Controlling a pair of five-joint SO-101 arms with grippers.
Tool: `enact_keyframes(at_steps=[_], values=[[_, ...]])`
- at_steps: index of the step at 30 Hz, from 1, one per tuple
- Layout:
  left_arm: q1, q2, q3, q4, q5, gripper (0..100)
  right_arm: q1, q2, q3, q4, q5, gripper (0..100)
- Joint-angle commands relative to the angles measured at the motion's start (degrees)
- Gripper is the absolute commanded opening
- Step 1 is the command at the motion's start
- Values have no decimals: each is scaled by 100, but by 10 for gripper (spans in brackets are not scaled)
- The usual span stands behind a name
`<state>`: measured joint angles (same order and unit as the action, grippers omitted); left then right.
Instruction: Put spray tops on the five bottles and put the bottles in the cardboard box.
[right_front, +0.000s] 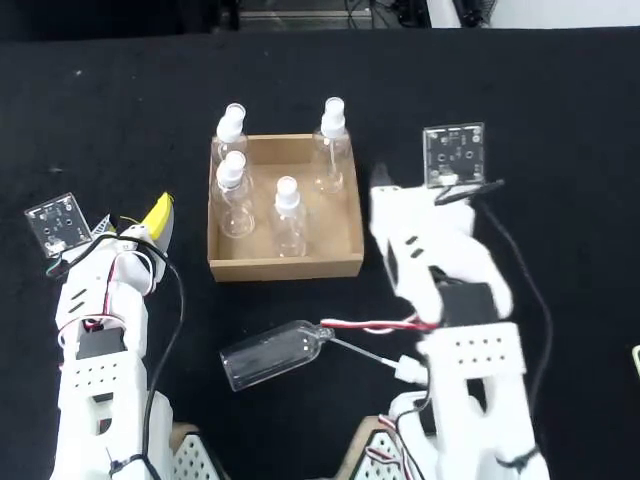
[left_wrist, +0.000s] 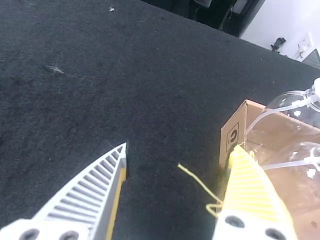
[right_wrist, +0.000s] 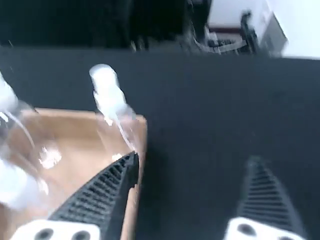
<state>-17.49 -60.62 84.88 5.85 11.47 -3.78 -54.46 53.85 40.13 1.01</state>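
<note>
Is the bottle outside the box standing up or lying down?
Lying down: the bottle rests on its side on the table, outside the cardboard box.

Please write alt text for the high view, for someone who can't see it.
Four spray-topped bottles stand in a cardboard box; a fifth bottle lies on the table in front, between the left arm and the right arm.

Cardboard box (left_wrist: 234, 136) and its bottles (left_wrist: 292, 107) cut off at frame edge; box corner partly behind left claw (left_wrist: 180, 146).
</note>
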Motion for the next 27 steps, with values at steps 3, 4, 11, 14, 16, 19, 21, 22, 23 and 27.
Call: enact_keyframes(at_steps=[3,4,11,14,16,19,21,22,23,27], values=[[4,-97,-145,-9,-53,299,712,-312,-681,1723,325,189],[4,-97,-259,158,-185,299,835,-295,-734,2013,334,200],[4,-53,-2325,3358,-1178,299,1204,-286,-1077,3473,1125,258],[4,-79,-2949,4580,-1635,299,1002,-286,-1323,4035,1538,258],[4,-88,-3160,5178,-1873,299,756,-286,-1508,4527,1538,258],[321,-88,-3116,5688,-2488,299,352,-312,-1710,4862,1178,258],[593,-88,-2756,5916,-3156,299,334,-312,-1745,4888,1037,258],[743,-88,-2536,5987,-3376,299,334,-312,-1745,4914,1046,258],[875,-97,-2316,6013,-3446,299,334,-303,-1727,4949,1055,258],[1297,-97,-1833,6057,-3446,299,580,-312,-1543,5064,1055,258]])
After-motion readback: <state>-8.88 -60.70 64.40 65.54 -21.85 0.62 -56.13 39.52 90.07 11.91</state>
